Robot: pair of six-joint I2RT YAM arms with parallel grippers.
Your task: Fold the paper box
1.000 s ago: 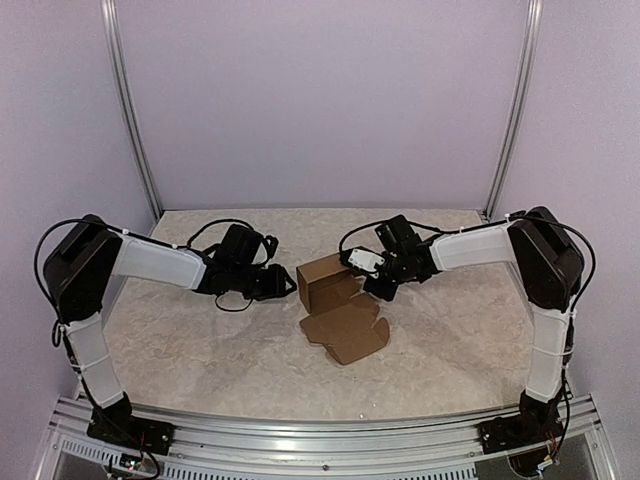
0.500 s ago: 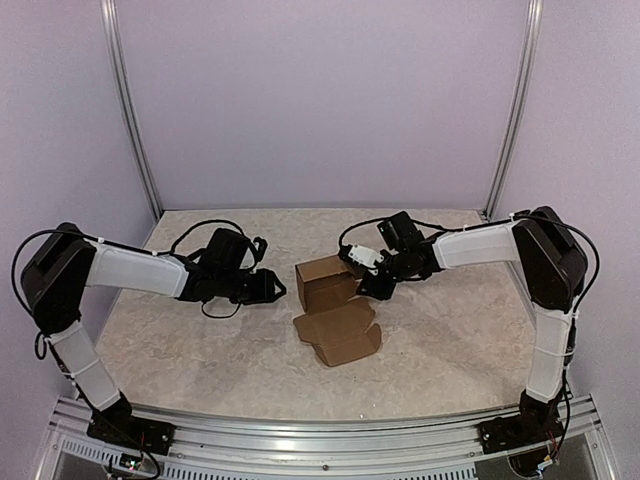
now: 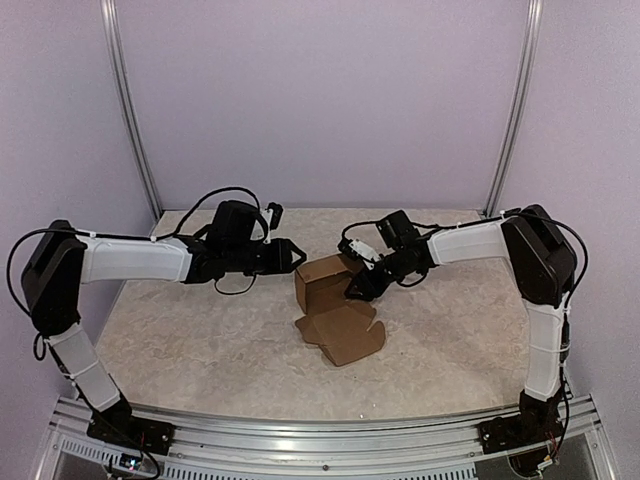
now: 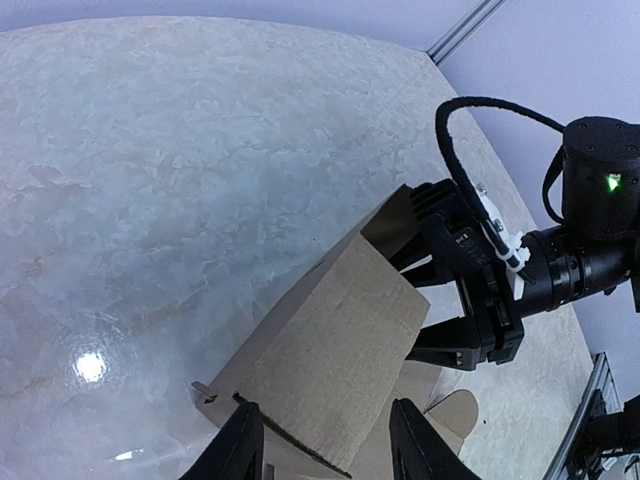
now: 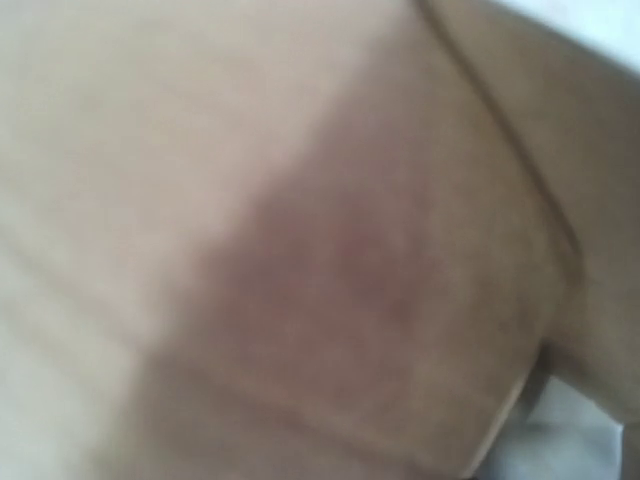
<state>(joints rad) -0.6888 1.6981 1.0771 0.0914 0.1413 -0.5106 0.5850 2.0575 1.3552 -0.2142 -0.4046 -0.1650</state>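
The black two-finger left gripper (image 4: 325, 432) holds its jaws apart at the upper left of the plain brown cardboard paper box (image 3: 322, 283); whether the pads touch the card cannot be told. The black right gripper (image 4: 428, 282) faces it at the opposite end, jaws also spread around the end flap (image 4: 392, 232) and clamped on nothing visible; its own camera shows only blurred brown card at close range. The paper box stands partly erected at the middle of the pale marbled tabletop (image 3: 200, 335), between the two arms, with a flat die-cut panel (image 3: 345, 333) lying unfolded on its near side. Judged step: the body is formed and the closure is not yet made. The next move probably calls for one gripper to steady the walls while the other raises the flat panel and seats its tabs, with light pressure, since thin card creases readily.
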